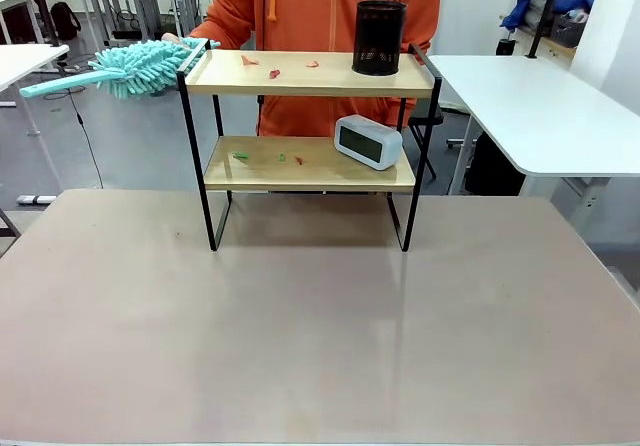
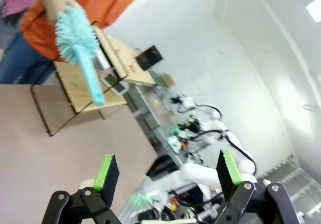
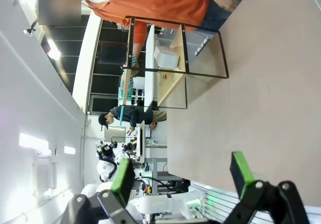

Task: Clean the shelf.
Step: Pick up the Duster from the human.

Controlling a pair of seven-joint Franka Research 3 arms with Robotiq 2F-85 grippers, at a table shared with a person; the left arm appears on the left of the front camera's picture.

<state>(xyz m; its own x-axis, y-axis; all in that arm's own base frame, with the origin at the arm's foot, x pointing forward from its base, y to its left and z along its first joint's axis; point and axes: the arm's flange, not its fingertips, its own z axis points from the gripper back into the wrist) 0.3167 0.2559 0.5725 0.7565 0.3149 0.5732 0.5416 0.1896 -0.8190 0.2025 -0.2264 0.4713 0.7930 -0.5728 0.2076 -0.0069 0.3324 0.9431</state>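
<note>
That shelf [image 1: 310, 86] at the tabletop's [image 1: 300, 326] far edge looks light and tippy, so grab its stiff black frame. Your left gripper [image 2: 167, 170] and right gripper [image 3: 181, 173] are both spread, empty.

On the table [image 1: 300, 336] stands the shelf [image 1: 290, 78], bearing mesh cup [image 1: 380, 36] and clock [image 1: 368, 141].

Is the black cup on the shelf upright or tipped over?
Upright: the cup stands on its base, mouth up, on the top board of the shelf.
</note>
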